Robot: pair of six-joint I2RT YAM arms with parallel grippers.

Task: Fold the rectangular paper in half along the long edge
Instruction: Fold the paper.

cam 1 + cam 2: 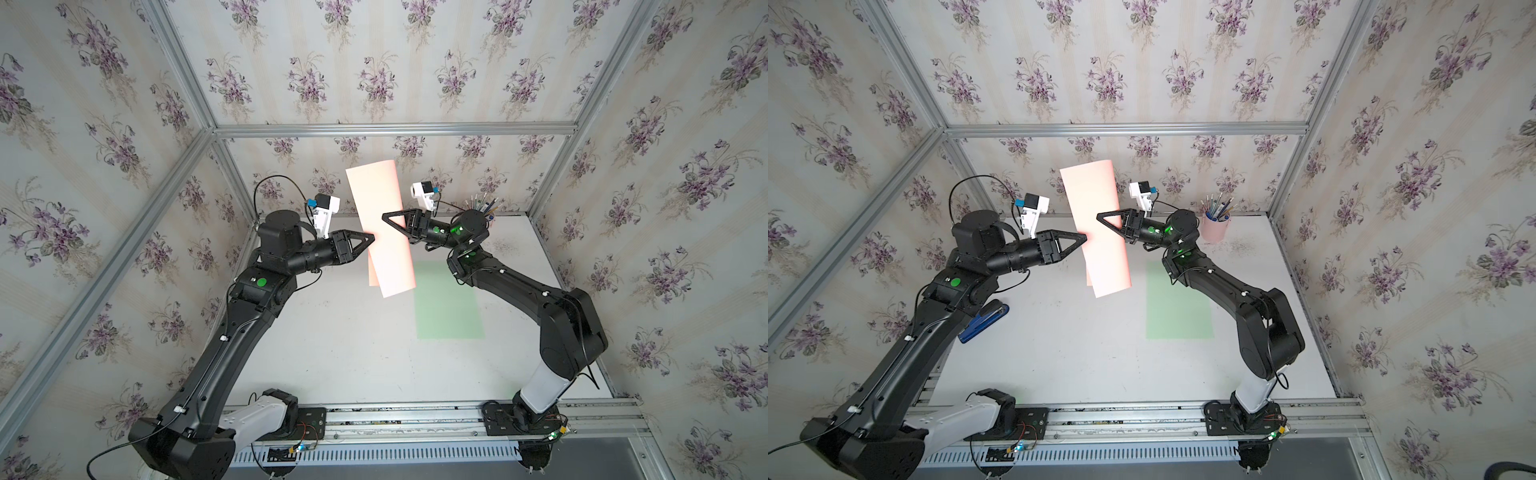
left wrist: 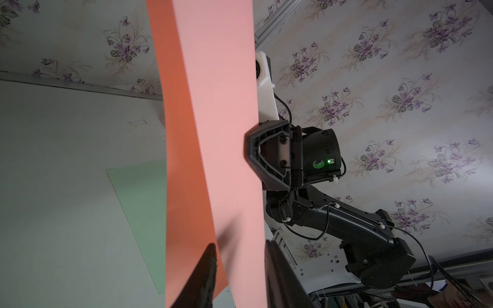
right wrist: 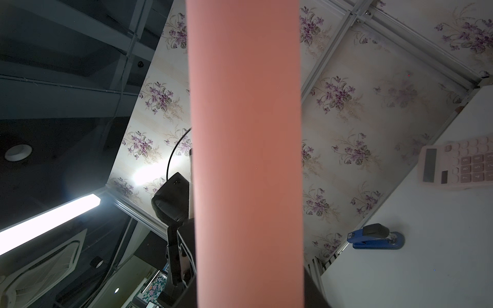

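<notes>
Thin pink rectangular paper sheet hangs midair over the white table, looks floppy, curling; right gripper pinches its side; left gripper straddles the doubled layers, can't tell if clamped; I'd grab edges gently.

The pink paper is thin, smooth and matt, bending softly where it curves. The left claw and right claw look like matt black plastic (ribbed along the fingers). The counter is a smooth white board, scuffed in places. The green sheet on it looks like flat, matt paper. The frame rails are brushed metal. The stapler is glossy blue plastic.
</notes>
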